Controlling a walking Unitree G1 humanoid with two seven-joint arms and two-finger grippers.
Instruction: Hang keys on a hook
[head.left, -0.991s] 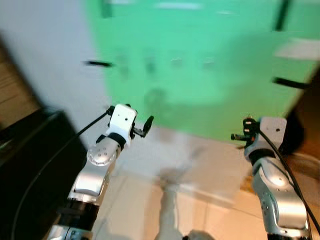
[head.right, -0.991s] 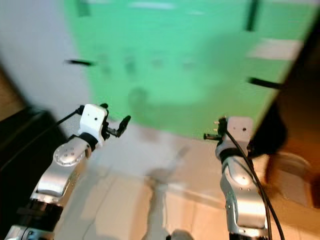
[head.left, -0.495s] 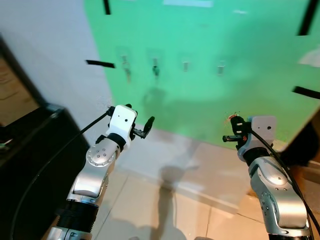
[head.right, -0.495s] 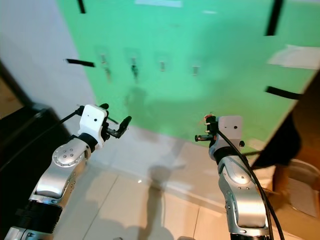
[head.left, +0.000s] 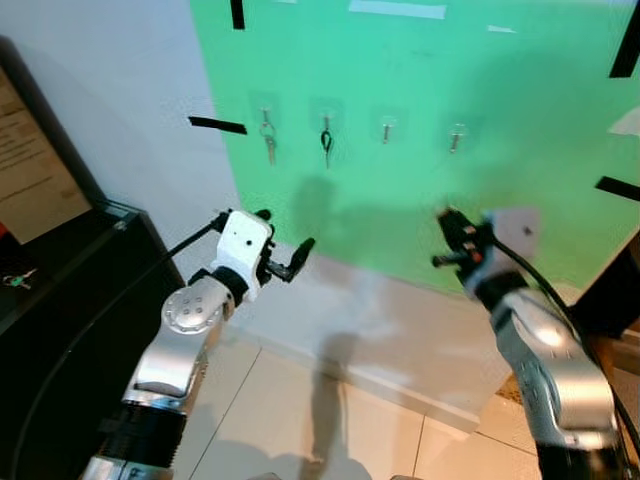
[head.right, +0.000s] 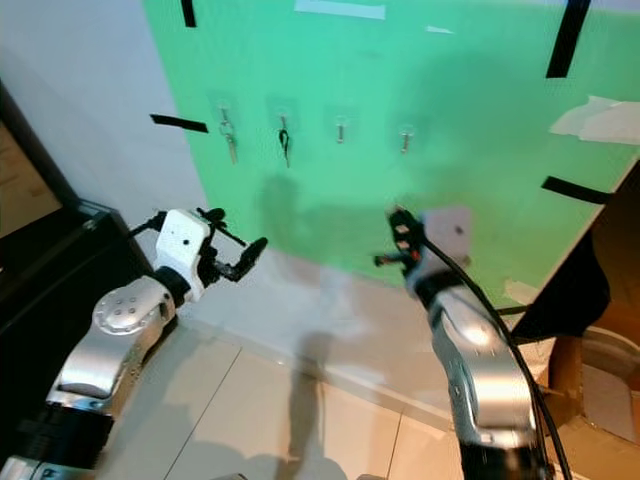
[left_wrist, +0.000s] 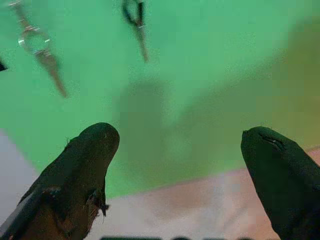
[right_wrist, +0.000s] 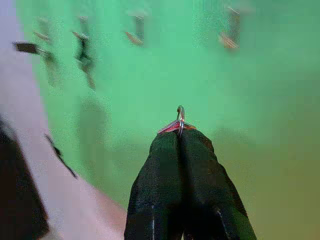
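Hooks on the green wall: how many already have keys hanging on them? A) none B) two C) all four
B, the two hooks nearest the robot's left carry keys, while the other two hooks are bare.

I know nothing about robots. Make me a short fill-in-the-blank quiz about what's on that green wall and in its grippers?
1. The green board carries a row of ___ hooks.
2. Keys hang from the ___ hooks nearest the robot's left.
3. The right gripper is shut on a key ___.
4. The left gripper is ___ and holds nothing.

Missing words: four; two; ring; open
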